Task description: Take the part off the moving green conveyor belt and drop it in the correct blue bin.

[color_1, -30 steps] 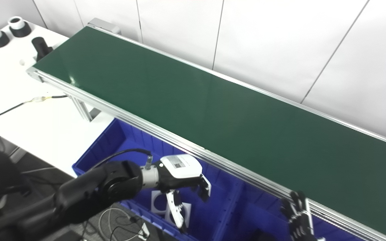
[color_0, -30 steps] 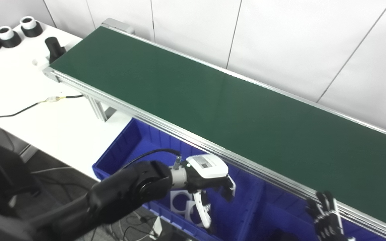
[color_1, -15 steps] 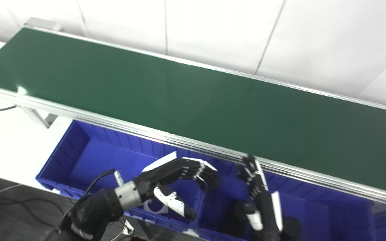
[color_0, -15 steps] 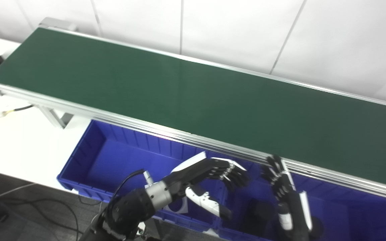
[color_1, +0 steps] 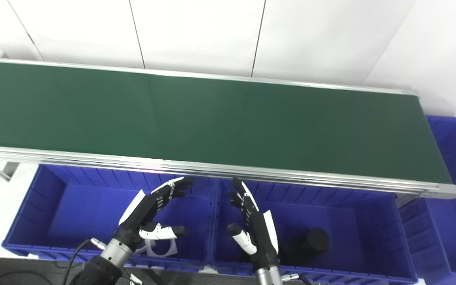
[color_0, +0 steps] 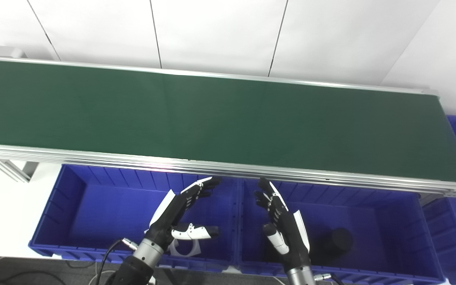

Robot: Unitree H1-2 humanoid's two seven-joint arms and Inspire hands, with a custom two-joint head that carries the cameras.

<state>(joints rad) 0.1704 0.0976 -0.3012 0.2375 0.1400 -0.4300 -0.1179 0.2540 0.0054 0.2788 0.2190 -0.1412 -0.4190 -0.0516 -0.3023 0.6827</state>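
Belt: the green conveyor belt [color_0: 228,118] has no part on it.
Left hand [color_0: 178,215]: open, holding nothing, over the left blue bin [color_0: 73,206].
Right hand [color_0: 281,223]: open, holding nothing, over the middle blue bin [color_0: 370,206].
Do it well: I think both should wait low, fingers spread, until a part rolls in.

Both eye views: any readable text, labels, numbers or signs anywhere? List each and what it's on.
None can be read in either view.
Green conveyor belt: plain, no markings.
Blue bins: no labels visible on the walls.
White part in the left bin and black cylinder in the right bin: no text visible.
Left robot hand and right robot hand: white panels show no print from here.
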